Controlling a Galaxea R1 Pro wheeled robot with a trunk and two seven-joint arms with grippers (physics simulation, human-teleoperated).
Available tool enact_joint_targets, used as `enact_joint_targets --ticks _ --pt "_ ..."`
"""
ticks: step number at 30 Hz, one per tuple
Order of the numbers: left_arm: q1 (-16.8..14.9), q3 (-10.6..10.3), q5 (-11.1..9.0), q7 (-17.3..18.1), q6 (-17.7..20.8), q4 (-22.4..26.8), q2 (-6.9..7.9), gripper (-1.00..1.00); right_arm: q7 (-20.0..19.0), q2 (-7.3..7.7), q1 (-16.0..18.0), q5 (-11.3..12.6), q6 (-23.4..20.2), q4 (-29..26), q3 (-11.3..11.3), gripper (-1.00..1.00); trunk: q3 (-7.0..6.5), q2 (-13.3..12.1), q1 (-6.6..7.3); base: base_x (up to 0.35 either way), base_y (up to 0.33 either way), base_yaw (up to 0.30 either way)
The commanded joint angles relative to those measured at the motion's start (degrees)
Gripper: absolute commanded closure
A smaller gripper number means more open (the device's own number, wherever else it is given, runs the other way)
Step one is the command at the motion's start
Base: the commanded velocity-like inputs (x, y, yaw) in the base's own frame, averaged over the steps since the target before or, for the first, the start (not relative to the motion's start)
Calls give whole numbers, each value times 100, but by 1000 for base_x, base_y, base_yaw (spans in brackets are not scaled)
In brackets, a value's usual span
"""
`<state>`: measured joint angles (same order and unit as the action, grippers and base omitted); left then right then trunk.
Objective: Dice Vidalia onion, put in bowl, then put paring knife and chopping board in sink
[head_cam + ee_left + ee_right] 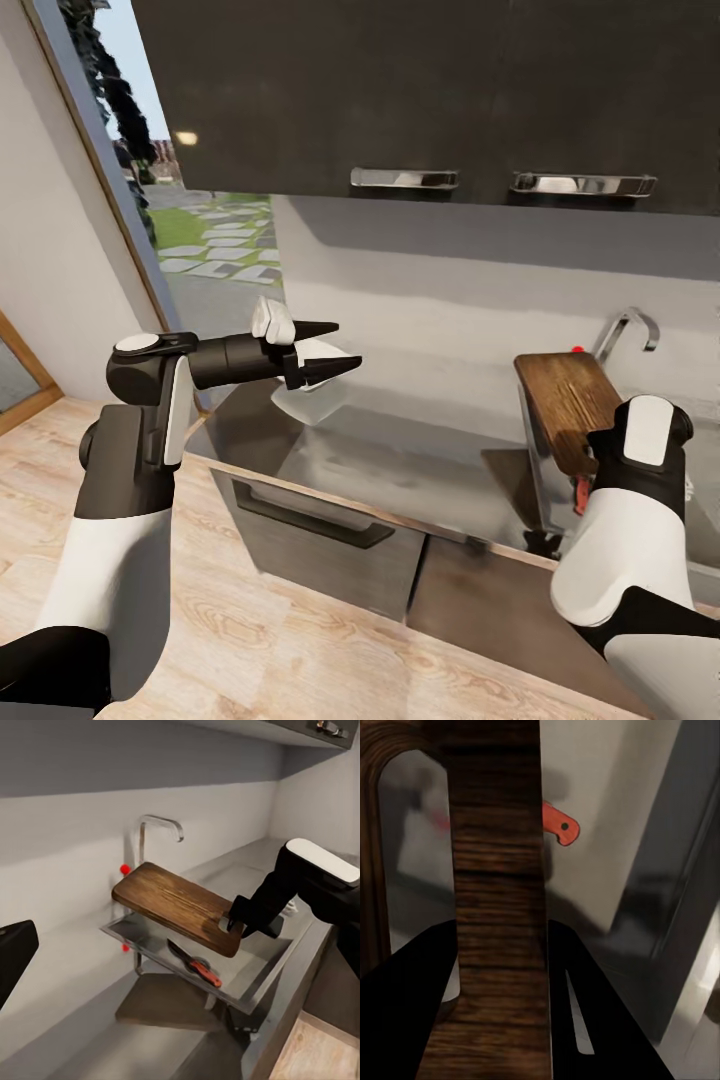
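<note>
My right gripper (234, 924) is shut on the slot-handle end of the chopping board (562, 395), holding it tilted over the sink (259, 999). In the right wrist view the board (495, 870) fills the gap between both fingers (405, 1012). The paring knife (196, 965) lies on the sink floor under the board, its reddish handle (559, 825) showing past the board's edge. My left gripper (348, 345) hangs open and empty just above the white bowl (312, 403) on the countertop (420, 470). The bowl's inside is hidden, and the diced onion is out of view.
The bent chrome tap (625, 335) and its red knob (124, 869) stand behind the sink, close to the board's far end. Dark wall cabinets (400, 90) hang overhead. A window (200, 230) opens at the counter's left end, and wooden floor (250, 620) runs below.
</note>
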<state>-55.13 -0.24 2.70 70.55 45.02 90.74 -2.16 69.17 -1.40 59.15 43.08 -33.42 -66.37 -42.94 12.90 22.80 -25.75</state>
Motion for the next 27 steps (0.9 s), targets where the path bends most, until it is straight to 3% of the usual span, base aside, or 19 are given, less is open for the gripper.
enact_joint_targets --ticks 1,7,13,27 --pt "-7 6 29 37 58 4 -3 -100 25 -18 9 17 -41 -8 -15 100 12 12 -4 0 0 -22" --pt "-7 7 29 37 61 5 -3 -100 26 -41 9 13 -41 -8 -106 100 14 12 -4 0 0 -8" --pt "-7 7 29 37 60 5 -3 -100 26 -47 9 4 -56 -8 -424 100 28 12 -4 0 0 -1" --pt "-7 7 29 37 60 5 -3 -100 26 -53 9 -10 -64 -8 -685 100 105 12 -4 0 0 0"
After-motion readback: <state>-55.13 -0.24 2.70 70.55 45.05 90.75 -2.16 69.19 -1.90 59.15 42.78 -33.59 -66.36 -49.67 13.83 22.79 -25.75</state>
